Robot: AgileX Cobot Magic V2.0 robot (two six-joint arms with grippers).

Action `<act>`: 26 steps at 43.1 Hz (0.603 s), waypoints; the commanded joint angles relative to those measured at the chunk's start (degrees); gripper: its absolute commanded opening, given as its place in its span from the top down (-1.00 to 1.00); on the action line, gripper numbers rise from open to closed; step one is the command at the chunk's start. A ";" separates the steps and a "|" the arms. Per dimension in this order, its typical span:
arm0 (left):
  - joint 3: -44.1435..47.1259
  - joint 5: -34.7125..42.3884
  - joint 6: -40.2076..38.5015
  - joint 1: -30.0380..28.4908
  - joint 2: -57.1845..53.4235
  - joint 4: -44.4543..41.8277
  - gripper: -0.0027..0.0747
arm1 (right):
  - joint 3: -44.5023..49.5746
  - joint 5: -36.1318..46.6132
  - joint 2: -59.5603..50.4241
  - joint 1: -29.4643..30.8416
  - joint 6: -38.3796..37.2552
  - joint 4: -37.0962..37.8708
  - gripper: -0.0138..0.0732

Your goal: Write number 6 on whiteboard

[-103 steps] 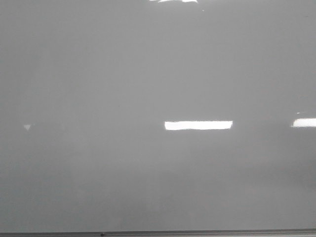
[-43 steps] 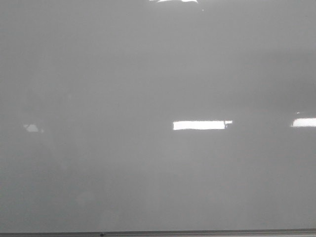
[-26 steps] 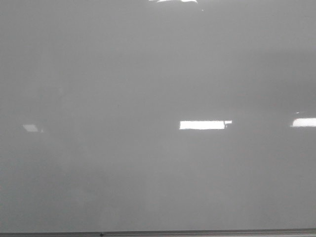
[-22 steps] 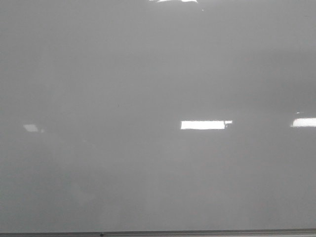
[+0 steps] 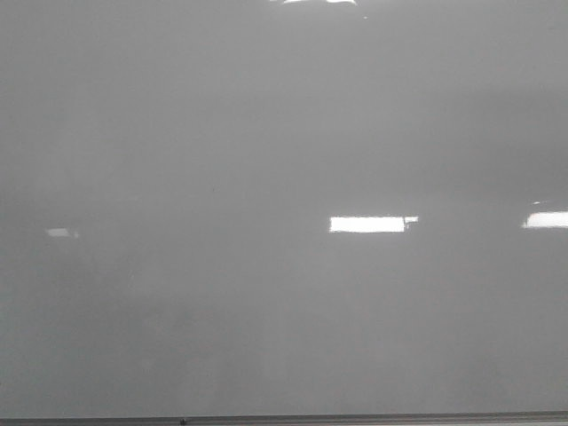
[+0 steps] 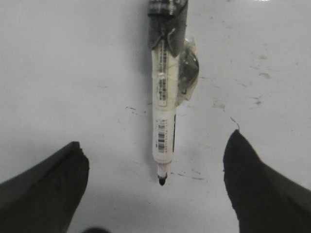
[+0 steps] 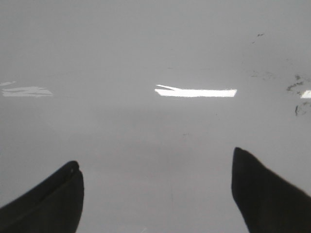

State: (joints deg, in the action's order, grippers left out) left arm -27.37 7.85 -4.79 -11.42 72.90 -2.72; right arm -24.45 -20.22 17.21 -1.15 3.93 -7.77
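whiteboard (image 5: 177, 133) blank in front view; left end effector (image 6: 155, 191) and right end effector (image 7: 155, 194) both spread open

Looked like an office or classroom, hard to tell which

Nothing but a glossy grey whiteboard (image 5: 266, 133) wall to wall, reflecting long ceiling lights (image 5: 368, 224).
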 commanded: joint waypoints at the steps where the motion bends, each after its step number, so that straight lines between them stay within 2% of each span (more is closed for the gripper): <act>1: -1.79 9.39 -0.62 -0.17 3.19 -0.10 -0.50 | -2.08 5.05 0.89 -0.13 0.04 -0.25 -0.78; 9: -3.77 11.80 -0.62 -0.17 8.92 -2.52 -0.49 | -2.08 5.05 0.89 -0.13 0.04 -0.25 -0.78; 13: -4.96 12.46 -0.62 -0.17 10.66 -2.52 -0.40 | -2.08 5.05 0.89 -0.13 0.04 -0.25 -0.78; 16: -5.38 13.07 -0.62 -0.17 11.48 -2.60 -0.24 | -2.08 5.05 0.89 -0.13 0.04 -0.25 -0.78; 26: -5.46 12.97 -0.62 -0.17 11.57 -2.60 0.46 | -2.08 5.05 0.89 -0.13 0.04 -0.25 -0.78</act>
State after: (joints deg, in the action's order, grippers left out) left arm -31.11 16.66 -4.79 -11.52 85.77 -5.85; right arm -24.45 -20.22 17.21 -1.15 3.93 -7.77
